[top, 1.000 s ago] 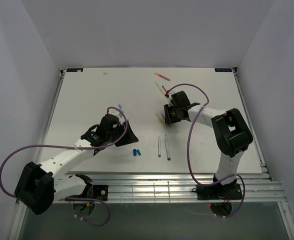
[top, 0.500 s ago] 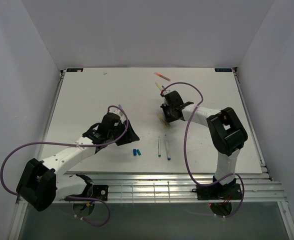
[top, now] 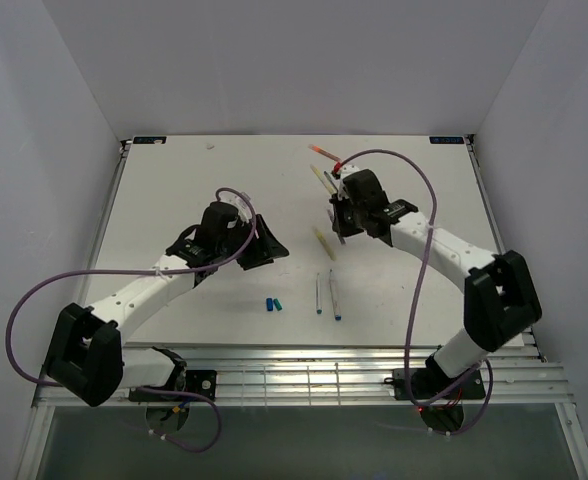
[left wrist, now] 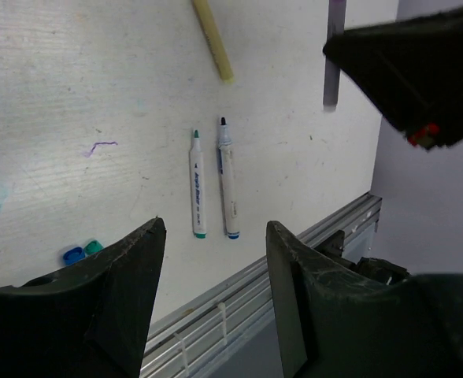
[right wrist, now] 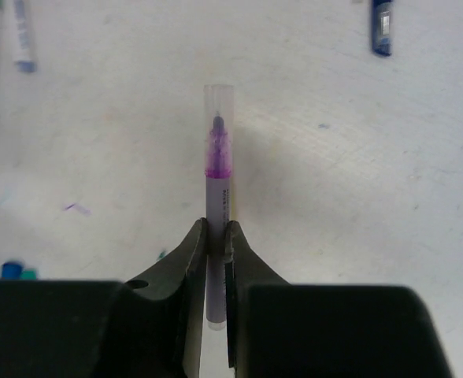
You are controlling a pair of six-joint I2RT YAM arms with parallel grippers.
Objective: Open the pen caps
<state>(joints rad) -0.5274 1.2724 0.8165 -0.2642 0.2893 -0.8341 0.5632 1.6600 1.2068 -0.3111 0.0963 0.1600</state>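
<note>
My right gripper (top: pixel 338 218) (right wrist: pixel 216 236) is shut on the grey barrel of a purple-tipped pen (right wrist: pixel 218 201), held above the table with its clear cap (right wrist: pixel 218 106) on. That pen also shows in the left wrist view (left wrist: pixel 334 55). My left gripper (top: pixel 268 250) (left wrist: pixel 212 236) is open and empty, to the left of the right one. Two uncapped pens, teal (top: pixel 318 293) (left wrist: pixel 197 193) and blue (top: pixel 334 296) (left wrist: pixel 227 189), lie side by side. A blue cap (top: pixel 270 304) (left wrist: pixel 73 254) and a teal cap (top: pixel 278 302) (left wrist: pixel 94 246) lie left of them.
A yellow pen (top: pixel 322 243) (left wrist: pixel 212 38) lies under the right gripper. An orange pen (top: pixel 324 152) and a yellow-green pen (top: pixel 319 177) lie farther back. A dark blue pen (right wrist: pixel 382 24) lies near them. The table's front rail (top: pixel 324 375) runs along the near edge.
My right gripper has lifted away from the yellow pen with the purple pen in it, and its elbow has swung right. My left gripper has moved right and farther back, toward the right gripper.
</note>
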